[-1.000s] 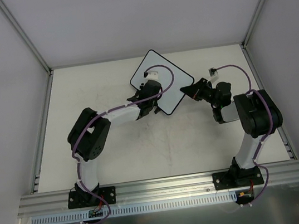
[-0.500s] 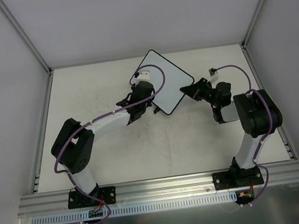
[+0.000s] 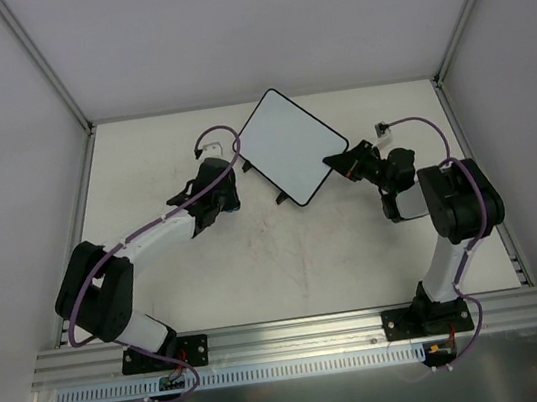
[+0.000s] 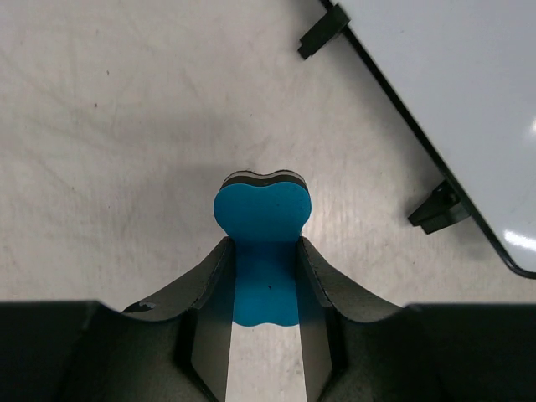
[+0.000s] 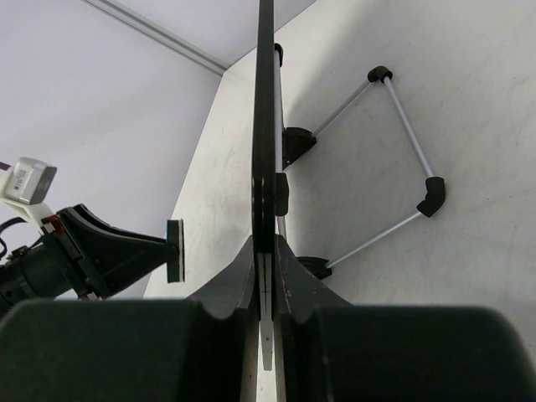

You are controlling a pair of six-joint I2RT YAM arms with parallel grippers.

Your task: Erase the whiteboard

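Note:
The whiteboard (image 3: 291, 145) lies cornerwise at the back middle of the table, and its face looks blank. My right gripper (image 3: 341, 165) is shut on its right corner. In the right wrist view the board (image 5: 265, 126) shows edge-on between the closed fingers of the right gripper (image 5: 266, 251), with a wire stand (image 5: 402, 126) behind it. My left gripper (image 3: 222, 196) is left of the board, over bare table, and is shut on a blue eraser (image 4: 261, 209). In the left wrist view the left gripper (image 4: 262, 251) is apart from the board (image 4: 452, 92) and its two black tabs (image 4: 435, 209).
White walls and aluminium posts (image 3: 41, 63) enclose the table on three sides. A metal rail (image 3: 298, 333) carrying both arm bases runs along the near edge. The left gripper's eraser also shows in the right wrist view (image 5: 174, 249).
My left gripper has moved off the whiteboard, leftward and slightly nearer, with the eraser still in it. The right gripper and the board have stayed put.

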